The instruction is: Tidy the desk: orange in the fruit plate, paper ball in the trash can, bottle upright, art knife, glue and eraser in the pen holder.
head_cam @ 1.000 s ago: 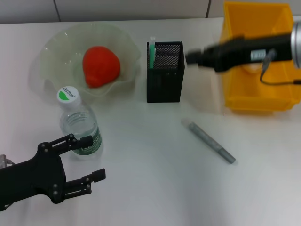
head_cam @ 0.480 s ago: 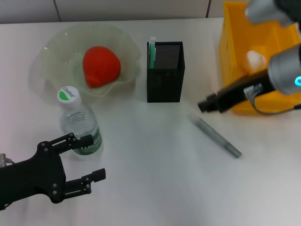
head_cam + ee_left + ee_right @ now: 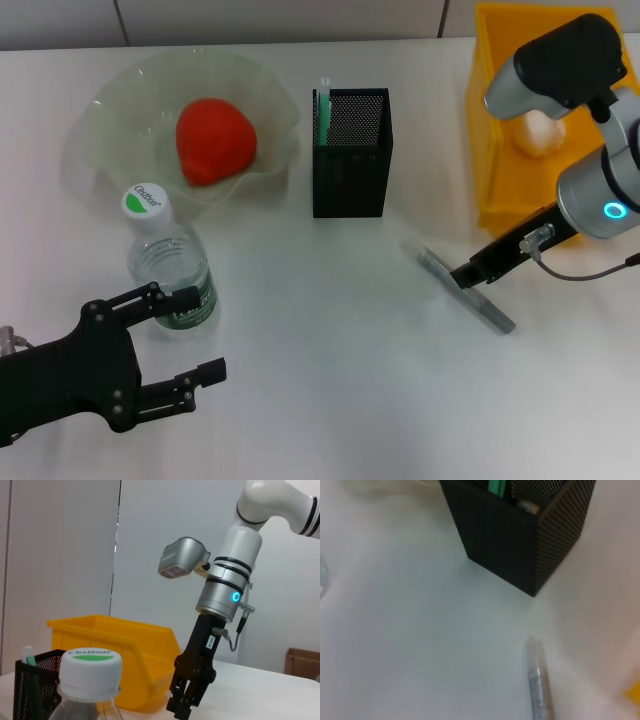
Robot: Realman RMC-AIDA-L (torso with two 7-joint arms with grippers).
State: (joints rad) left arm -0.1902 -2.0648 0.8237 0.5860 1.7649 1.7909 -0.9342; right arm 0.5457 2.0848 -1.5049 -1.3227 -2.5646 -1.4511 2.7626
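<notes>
The orange [image 3: 213,140] lies in the pale-green fruit plate [image 3: 108,102]. The bottle [image 3: 166,258] stands upright in front of the plate; its cap [image 3: 91,667] shows at the lower left of the left wrist view. The paper ball [image 3: 540,131] lies in the yellow trash can [image 3: 497,160]. The black mesh pen holder [image 3: 350,160] holds a green-and-white stick [image 3: 324,112] and a tan eraser [image 3: 528,506]. The grey art knife [image 3: 466,290] lies on the table. My right gripper [image 3: 466,274] is low over its middle, pointing down. My left gripper [image 3: 190,335] is open and empty, just in front of the bottle.
The white table [image 3: 320,380] stretches from the bottle to the knife. The trash can stands close behind my right arm [image 3: 600,190]. The pen holder [image 3: 520,540] is a short way beyond the knife's [image 3: 538,685] far end.
My right arm swung from beside the pen holder, by the trash can, down to the art knife. The knife lies slightly farther right. The left arm has not moved.
</notes>
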